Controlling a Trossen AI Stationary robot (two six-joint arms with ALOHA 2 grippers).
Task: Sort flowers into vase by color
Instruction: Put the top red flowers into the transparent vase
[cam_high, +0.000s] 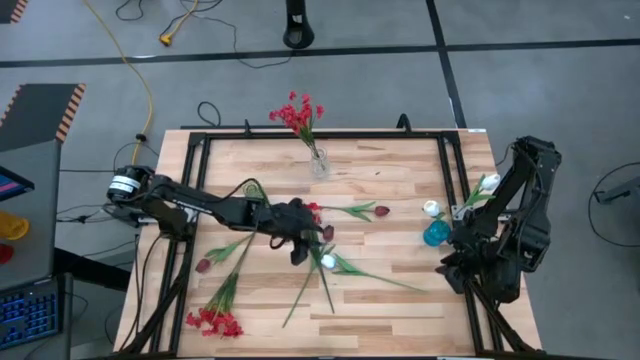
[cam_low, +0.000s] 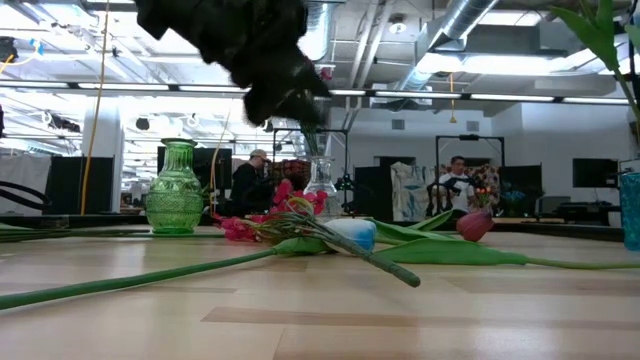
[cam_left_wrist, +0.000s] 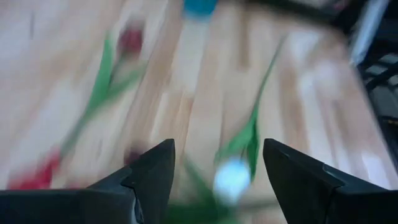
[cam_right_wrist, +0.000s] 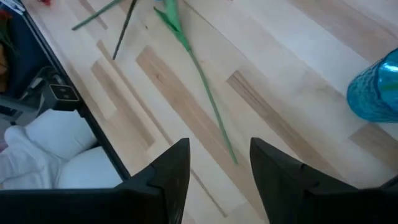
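While my left gripper (cam_high: 300, 243) hovers partly open over the white tulip (cam_high: 328, 261) mid-worktop (cam_high: 400, 300) and the right gripper (cam_right_wrist: 214, 171) waits half-open, most flowers (cam_high: 215, 320) lie unsorted.

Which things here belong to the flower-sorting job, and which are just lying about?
Job:
- left gripper, open, over the table's middle
- white tulip below it
- maroon tulips lying loose
- red spray at the near left corner
- clear vase holding red flowers
- blue vase with white tulips

Lying about:
- green vase
- yellow cable on the floor
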